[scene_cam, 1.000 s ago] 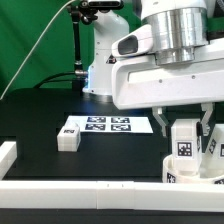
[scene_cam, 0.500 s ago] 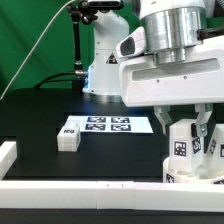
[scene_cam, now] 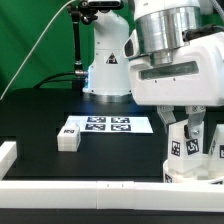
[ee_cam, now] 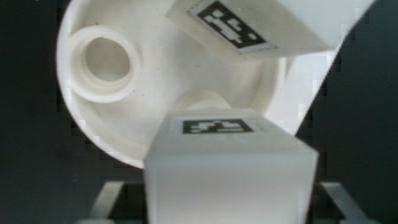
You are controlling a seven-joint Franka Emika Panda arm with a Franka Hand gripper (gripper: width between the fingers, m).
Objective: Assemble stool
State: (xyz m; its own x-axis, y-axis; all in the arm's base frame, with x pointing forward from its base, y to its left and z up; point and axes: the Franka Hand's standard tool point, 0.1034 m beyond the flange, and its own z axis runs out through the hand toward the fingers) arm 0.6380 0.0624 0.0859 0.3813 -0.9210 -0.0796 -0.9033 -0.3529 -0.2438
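The pincer (scene_cam: 184,132) is clamped around a white stool leg (scene_cam: 183,144), upright over the round seat (ee_cam: 143,110) at the exterior view's right of the black worktop (scene_cam: 110,155). If misaligned with the seat's socket (ee_cam: 98,60), the leg could jam or slip.

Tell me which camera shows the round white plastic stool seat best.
The wrist view: the seat fills the frame, its round hole visible. The exterior view shows only part of it, behind the gripper and the blocky white leg it grips.
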